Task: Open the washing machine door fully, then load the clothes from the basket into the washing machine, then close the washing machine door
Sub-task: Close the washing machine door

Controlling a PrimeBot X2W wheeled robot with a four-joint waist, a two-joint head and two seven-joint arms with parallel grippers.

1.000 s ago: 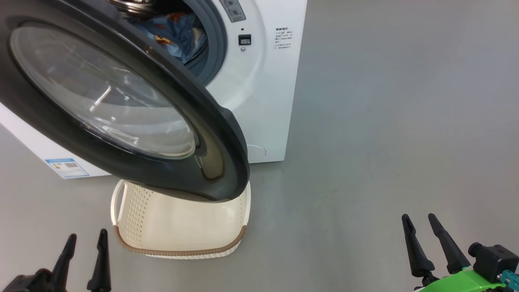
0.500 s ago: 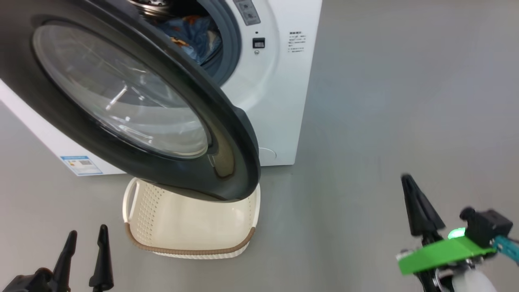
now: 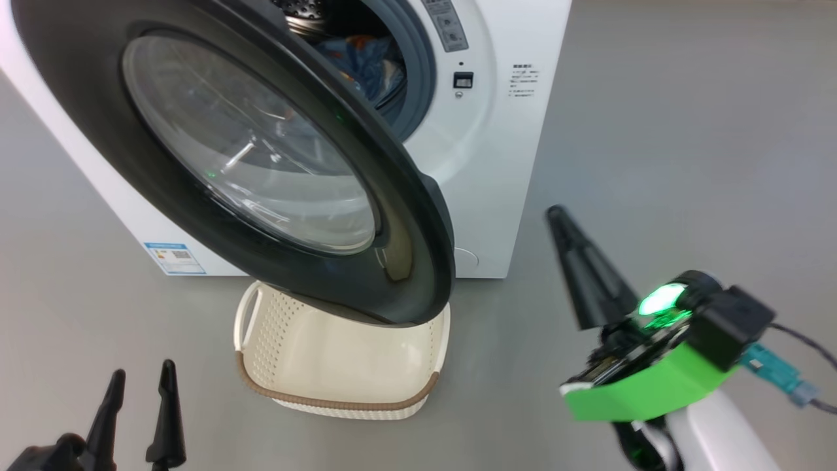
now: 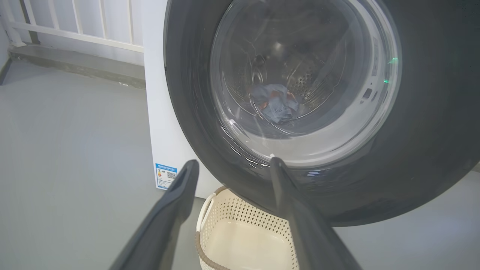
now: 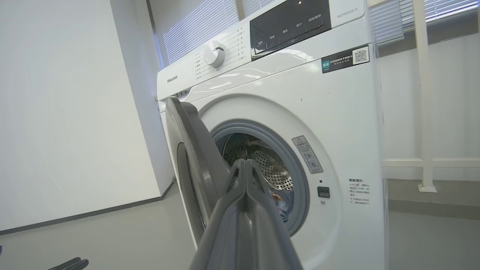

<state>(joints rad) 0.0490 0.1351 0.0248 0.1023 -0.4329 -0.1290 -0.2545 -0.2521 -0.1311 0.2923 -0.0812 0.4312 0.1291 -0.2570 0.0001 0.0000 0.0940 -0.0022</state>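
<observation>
- The floor [image 3: 686, 131] is smooth and grey.
- A plain white wall [image 5: 56, 112] stands at one side, with a dark strip [image 5: 93, 213] along its bottom.
- Window blinds [image 5: 195, 30] hang at the back, and daylight shines through them.
- White bars [image 4: 77, 35] stand above a low grey ledge [image 4: 75, 63].

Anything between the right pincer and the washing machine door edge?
No. In the head view, the stretch from the right pincer to the washing machine door is just the machine's white front and a little grey floor.

White machine front and bare floor [image 3: 654, 163] right of the washing machine door [image 3: 248, 150], basket [image 3: 340, 403] close under its rim.
</observation>
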